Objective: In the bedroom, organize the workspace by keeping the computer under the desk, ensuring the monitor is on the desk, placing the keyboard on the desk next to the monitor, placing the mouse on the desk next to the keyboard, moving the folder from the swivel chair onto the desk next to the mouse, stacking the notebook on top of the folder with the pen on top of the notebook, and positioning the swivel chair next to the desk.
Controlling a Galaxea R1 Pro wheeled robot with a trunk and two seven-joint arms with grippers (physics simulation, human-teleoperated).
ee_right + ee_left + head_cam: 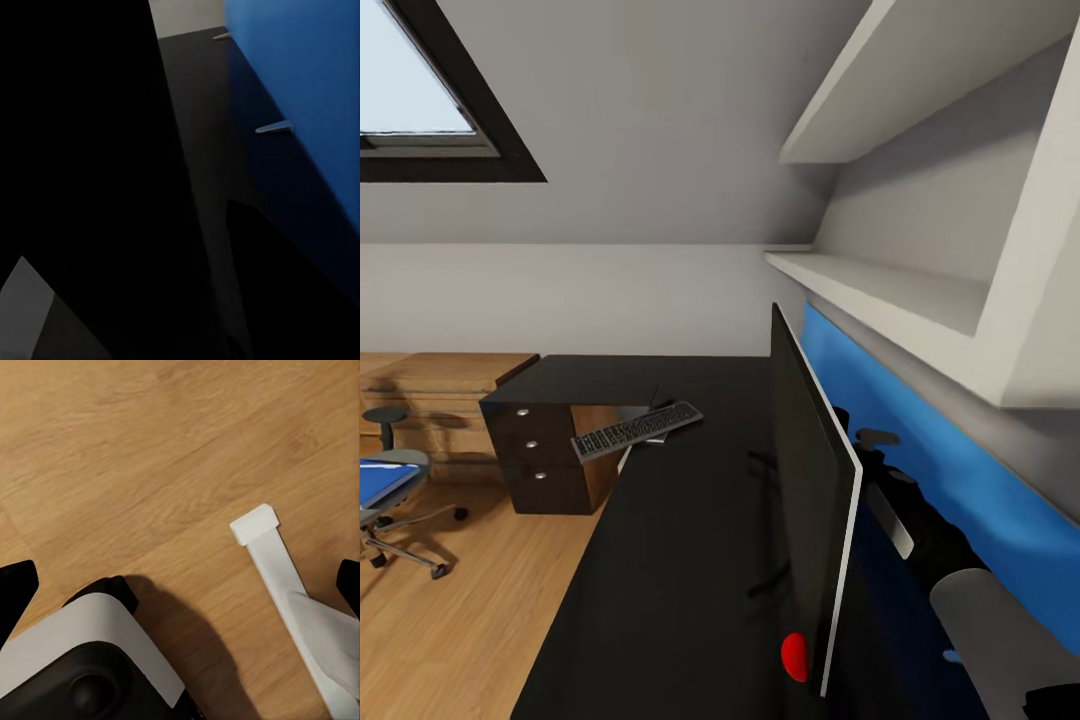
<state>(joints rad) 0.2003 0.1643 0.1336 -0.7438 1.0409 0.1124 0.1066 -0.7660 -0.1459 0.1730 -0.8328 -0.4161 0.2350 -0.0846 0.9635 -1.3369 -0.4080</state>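
Monitor (810, 500): upright on desk (680, 560), seen nearly edge-on, red dot at its near lower corner. Right arm (920, 530) reaches behind it along the blue back panel (960, 470); its claw is hidden, grip state cannot be told. Left gripper fingertips (15, 585) apart, above wood floor (150, 450). Keyboard (637, 429) overhangs the desk's far left edge. Folder (385, 482), possibly, on swivel chair (395, 500), cut off at left.

The black glossy desk (690, 560) carries the monitor (810, 500), standing upright and edge-on at about three o'clock of the top, close to the blue back panel (960, 470). Toward eleven o'clock the keyboard (637, 429) lies tilted across the desk's inner corner. On the wood floor (470, 620), at nine o'clock, stands the swivel chair (395, 500).
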